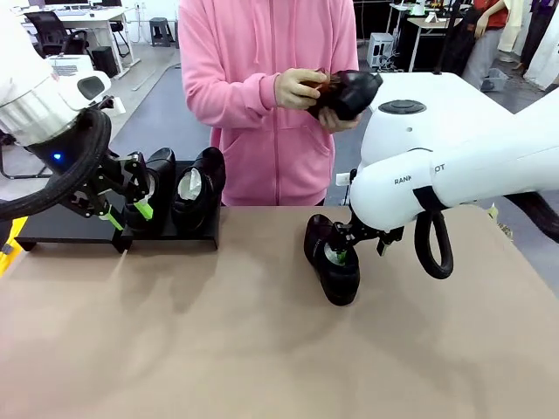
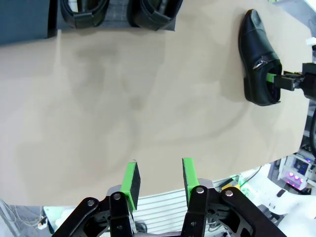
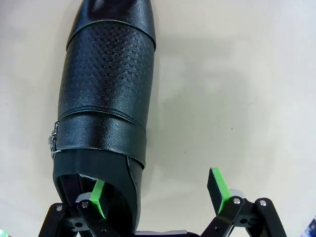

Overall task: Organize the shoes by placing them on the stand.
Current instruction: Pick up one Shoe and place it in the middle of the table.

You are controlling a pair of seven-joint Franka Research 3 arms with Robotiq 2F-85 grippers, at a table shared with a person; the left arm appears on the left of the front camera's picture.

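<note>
Two glossy black shoes (image 1: 160,175) (image 1: 203,183) stand side by side on the low black stand (image 1: 61,229) at the table's far left. My left gripper (image 1: 128,215) hangs just in front of them, open, with nothing between its green pads (image 2: 159,180). A third shoe (image 1: 336,284) lies on the table right of centre. My right gripper (image 1: 339,253) is open astride its heel-side wall, with one finger (image 3: 98,197) inside the shoe (image 3: 106,74) and the other outside. The person at the far side holds another shoe (image 1: 345,92) in both hands.
The brown table (image 1: 262,349) is bare across the middle and front. The stand's left section (image 2: 24,22) carries nothing. A yellow object (image 1: 7,249) sits at the far left edge. The person in a pink hoodie (image 1: 262,131) stands close to the table's far edge.
</note>
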